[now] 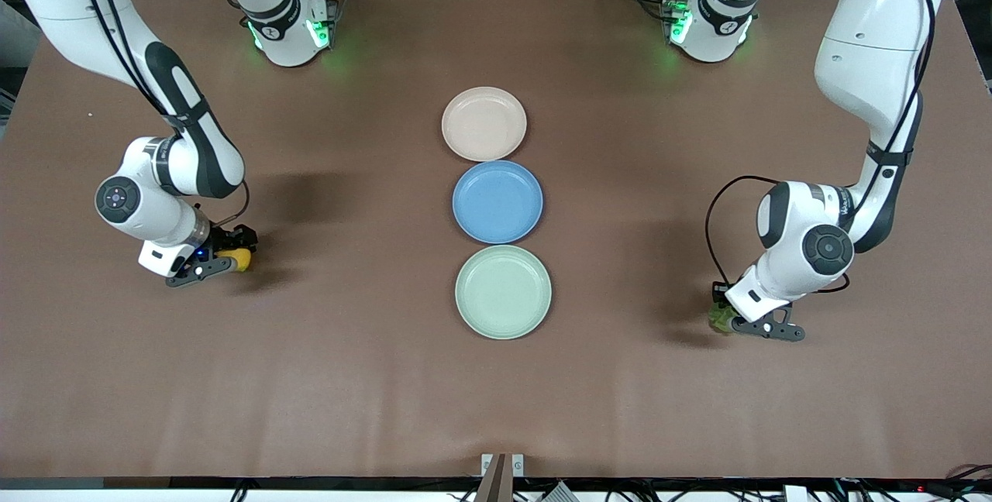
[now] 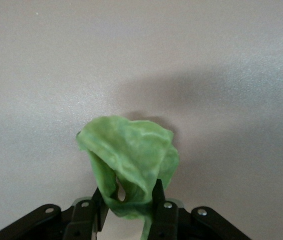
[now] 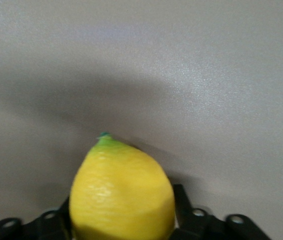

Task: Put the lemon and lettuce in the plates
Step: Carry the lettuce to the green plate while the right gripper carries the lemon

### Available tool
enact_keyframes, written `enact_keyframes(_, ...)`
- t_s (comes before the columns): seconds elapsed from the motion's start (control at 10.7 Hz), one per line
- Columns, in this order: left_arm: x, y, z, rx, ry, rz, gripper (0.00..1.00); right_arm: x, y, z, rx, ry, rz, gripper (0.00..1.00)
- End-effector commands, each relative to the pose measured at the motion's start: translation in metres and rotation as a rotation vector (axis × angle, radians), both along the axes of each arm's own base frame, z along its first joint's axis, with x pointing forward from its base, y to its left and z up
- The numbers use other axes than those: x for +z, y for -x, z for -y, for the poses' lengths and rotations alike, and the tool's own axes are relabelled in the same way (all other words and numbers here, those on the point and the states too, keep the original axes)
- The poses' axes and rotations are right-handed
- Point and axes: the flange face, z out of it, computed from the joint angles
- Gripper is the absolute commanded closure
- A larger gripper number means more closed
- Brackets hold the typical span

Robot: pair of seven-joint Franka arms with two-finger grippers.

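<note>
The right hand (image 1: 232, 260) grips the lemon (image 1: 236, 259) at the right arm's end of the bench (image 1: 349, 378), seemingly just off its surface. The left hand (image 1: 725, 321) pinches the lettuce (image 1: 721, 318) at the left arm's end. Between them, in a row, lie the beige-pink plate (image 1: 483, 123), blue plate (image 1: 497, 201) and mint plate (image 1: 503, 291).

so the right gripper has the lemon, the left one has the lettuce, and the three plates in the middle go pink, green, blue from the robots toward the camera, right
Not quite: the blue plate lies in the middle, between the pink plate and the green plate, as the front view shows. The rest holds: the right gripper holds the lemon, the left gripper the lettuce.
</note>
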Motion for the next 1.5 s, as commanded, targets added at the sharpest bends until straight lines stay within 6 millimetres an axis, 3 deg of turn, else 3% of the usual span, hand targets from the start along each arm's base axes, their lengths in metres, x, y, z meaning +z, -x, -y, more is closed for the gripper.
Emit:
enact_keyframes(0.0,0.006,-0.006,0.009,-0.018,-0.006,0.022,0.81,0.000,-0.005,-0.001,0.019,-0.001,0.003,1.00)
enact_keyframes(0.09,0.009,-0.007,0.010,-0.019,-0.006,0.026,0.94,0.002,-0.004,-0.003,0.017,-0.002,0.002,1.00)
enact_keyframes(0.19,0.014,-0.009,0.011,-0.022,-0.006,0.036,1.00,0.005,-0.005,-0.005,0.016,-0.003,0.003,1.00)
enact_keyframes(0.47,0.034,-0.011,0.031,-0.049,-0.003,0.058,1.00,0.025,0.001,-0.031,-0.008,-0.017,-0.059,1.00)
enact_keyframes(0.94,0.069,-0.006,0.106,-0.069,0.105,0.096,1.00,0.065,0.012,-0.104,-0.101,-0.029,-0.122,1.00)
enact_keyframes(1.12,0.091,-0.003,0.149,0.004,0.184,0.114,1.00,0.077,0.027,-0.134,-0.135,-0.053,-0.137,1.00)
enact_keyframes(1.4,0.104,0.015,0.211,0.132,0.280,0.084,1.00,0.106,0.067,-0.194,-0.207,-0.030,-0.176,0.99)
